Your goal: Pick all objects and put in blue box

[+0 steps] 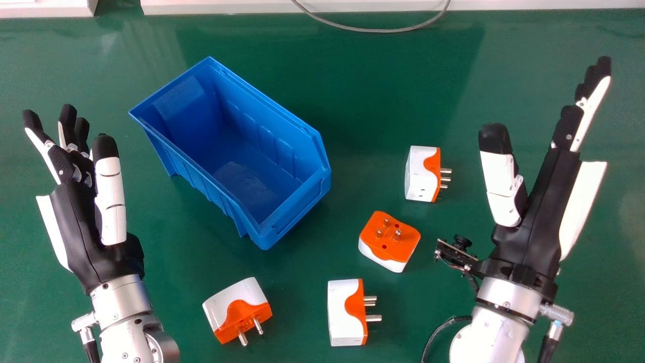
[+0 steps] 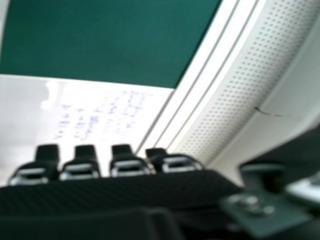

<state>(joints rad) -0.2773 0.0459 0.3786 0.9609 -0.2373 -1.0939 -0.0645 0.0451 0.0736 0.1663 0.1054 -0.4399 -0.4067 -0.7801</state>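
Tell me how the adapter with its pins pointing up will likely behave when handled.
The adapter should feel stiff, as its shell looks like hard plastic. Its blocky shape makes rolling unlikely; pushed, it would probably slide. The pins stand up from its orange face, so a grip from above might snag on them.

A grey cable [image 1: 383, 31] curves onto the green tabletop [image 1: 352, 91] from the pale strip [image 1: 529, 5] along its far edge. The right hand view shows a white board [image 2: 25, 110] with bluish writing (illegible), near a perforated panel [image 2: 240, 85].
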